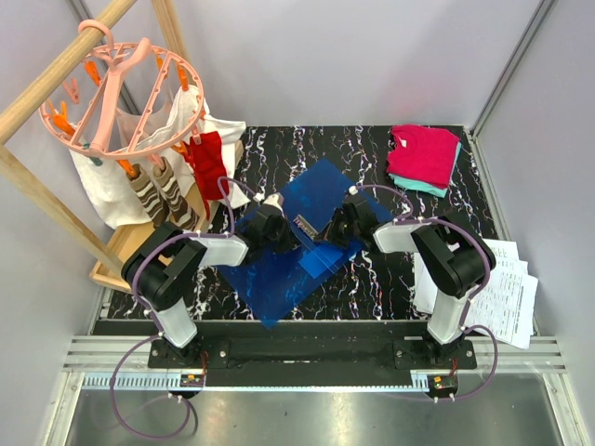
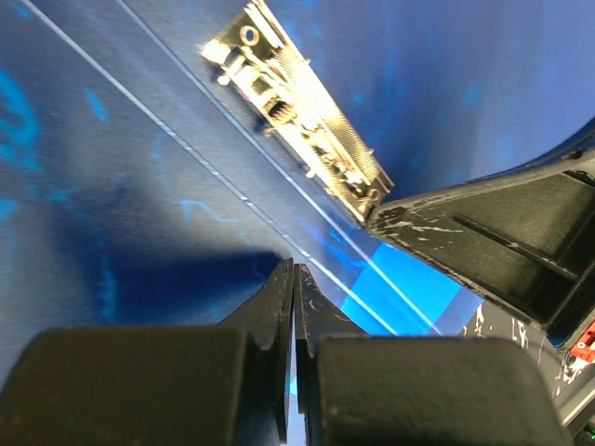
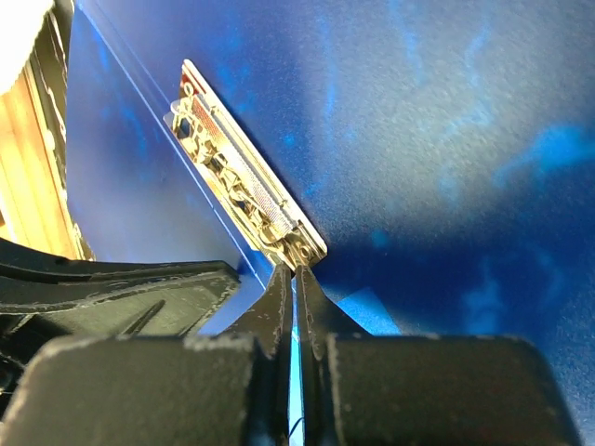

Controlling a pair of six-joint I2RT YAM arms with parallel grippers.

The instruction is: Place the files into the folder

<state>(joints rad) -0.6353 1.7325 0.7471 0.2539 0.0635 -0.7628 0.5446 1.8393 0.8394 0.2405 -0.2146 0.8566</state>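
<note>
We see left gripper and right gripper close together over the open folder, near its metal clip; files lie at its four o'clock.

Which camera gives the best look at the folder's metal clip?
Left wrist: the metal clip runs full-length, spring visible. Right wrist shows it too, near end against the right gripper. Top external shows only a small strip.

Blue folder, black-and-white marbled table

2 black arms with white joints trail thin purple cables.
</note>
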